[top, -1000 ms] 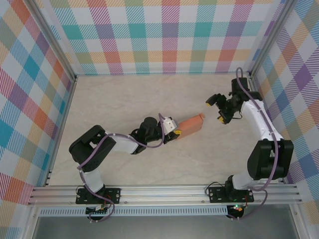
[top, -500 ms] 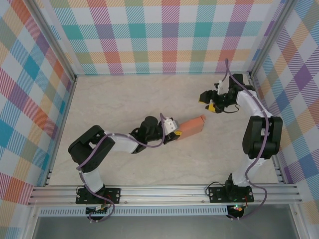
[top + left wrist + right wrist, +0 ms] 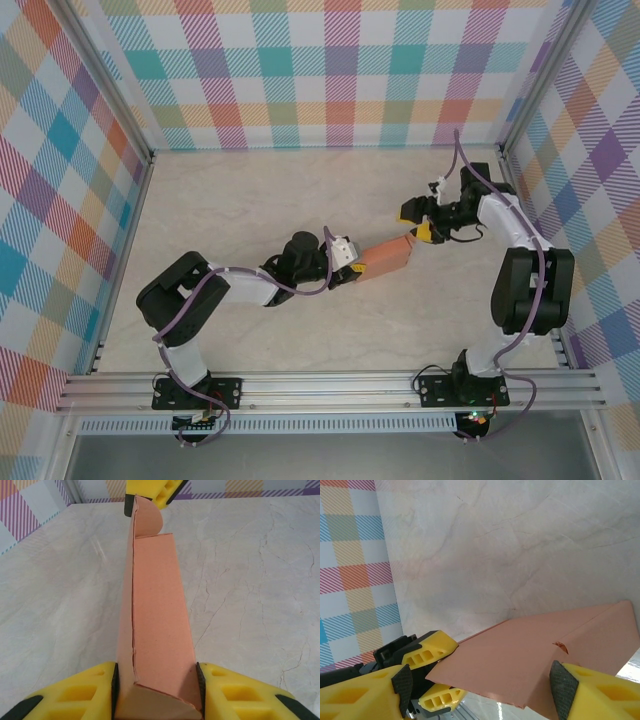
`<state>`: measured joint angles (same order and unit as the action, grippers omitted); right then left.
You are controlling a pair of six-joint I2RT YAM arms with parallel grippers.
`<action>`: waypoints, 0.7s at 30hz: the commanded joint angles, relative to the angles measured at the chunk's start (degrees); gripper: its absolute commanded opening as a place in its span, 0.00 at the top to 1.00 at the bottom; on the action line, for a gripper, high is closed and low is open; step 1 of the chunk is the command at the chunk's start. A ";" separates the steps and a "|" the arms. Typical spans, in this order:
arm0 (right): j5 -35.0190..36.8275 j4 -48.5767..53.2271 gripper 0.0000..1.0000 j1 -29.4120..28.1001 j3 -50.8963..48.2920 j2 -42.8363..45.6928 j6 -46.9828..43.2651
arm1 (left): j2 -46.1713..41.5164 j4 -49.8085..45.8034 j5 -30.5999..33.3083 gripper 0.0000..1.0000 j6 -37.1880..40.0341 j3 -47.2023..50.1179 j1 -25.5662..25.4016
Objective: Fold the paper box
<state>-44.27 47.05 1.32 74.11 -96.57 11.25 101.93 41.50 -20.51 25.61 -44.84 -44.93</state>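
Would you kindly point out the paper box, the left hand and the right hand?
paper box (image 3: 388, 256): top external view, its upper face.
left hand (image 3: 356, 264): top external view, between its fingertips.
right hand (image 3: 418, 223): top external view, between its fingertips.

**A:** Where is the paper box (image 3: 387, 256)?

**B:** Over the middle of the bench (image 3: 230, 200), a little to the right, running from near-left to far-right.

**A:** And the tools?

**B:** The left tool (image 3: 351, 268) is at its near-left end, one finger against each side. The right tool (image 3: 417, 222) is at the far-right end, behind and right of it, with that end beside its nearer finger.
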 commanded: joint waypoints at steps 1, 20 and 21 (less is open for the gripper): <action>-2.02 2.77 0.27 0.10 -0.53 1.92 -1.28 | 1.34 -8.37 -0.64 0.68 0.76 0.42 -0.66; -4.27 7.42 0.39 0.04 1.20 -1.82 -0.05 | 2.34 -8.97 -0.01 0.68 0.84 -0.65 -0.60; -4.03 8.15 0.37 0.09 1.49 -1.94 -0.13 | 2.40 -9.21 -0.05 0.68 0.98 -0.77 -0.64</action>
<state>-44.71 49.69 2.15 74.46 -97.60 11.11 101.95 40.01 -20.60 26.17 -45.69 -44.93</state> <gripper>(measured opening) 0.619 0.369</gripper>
